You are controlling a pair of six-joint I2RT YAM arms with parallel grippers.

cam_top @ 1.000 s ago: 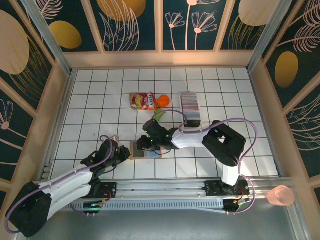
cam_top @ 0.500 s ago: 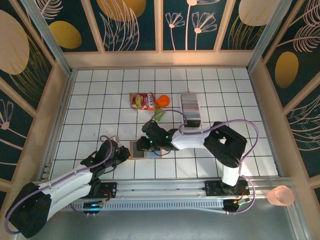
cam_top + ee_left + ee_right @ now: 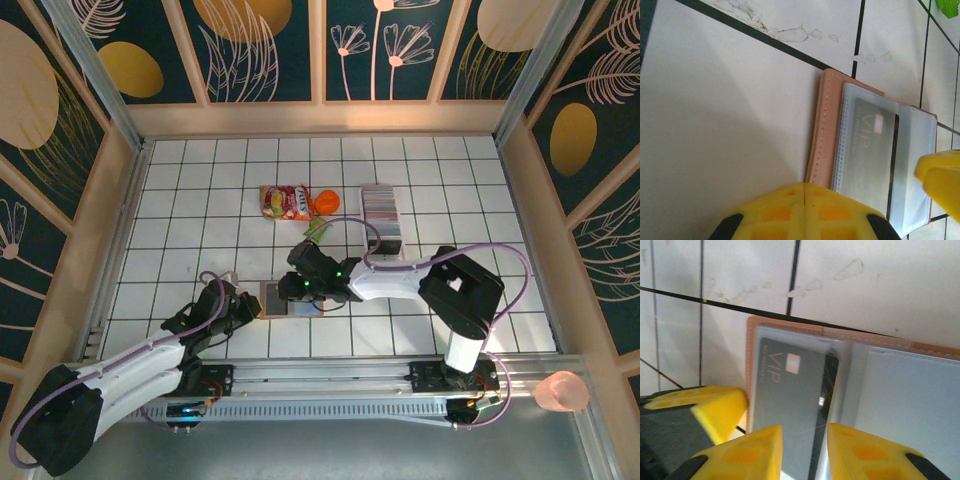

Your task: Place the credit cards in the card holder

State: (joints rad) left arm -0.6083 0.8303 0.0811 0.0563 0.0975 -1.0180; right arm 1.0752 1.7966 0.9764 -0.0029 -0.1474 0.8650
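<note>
The salmon-pink card holder (image 3: 280, 298) lies open on the white tiles near the front. A dark grey VIP card (image 3: 790, 385) sits inside its clear left pocket (image 3: 867, 135). My right gripper (image 3: 805, 450) hangs open just above that card, one finger on each side of the card's right edge. My left gripper (image 3: 804, 192) is shut, its tips pressed against the holder's pink outer edge (image 3: 822, 130). The other credit cards (image 3: 380, 210) stand as a striped row at the back right.
Colourful snack packets (image 3: 285, 201), an orange object (image 3: 327, 201) and a small green item (image 3: 318, 230) lie behind the holder. The striped row fills a long white tray (image 3: 390, 243). A pink cup (image 3: 561, 392) stands outside the frame, front right.
The right arm's elbow has swung a little right and nearer while its gripper stays over the holder. The left arm has not moved.
</note>
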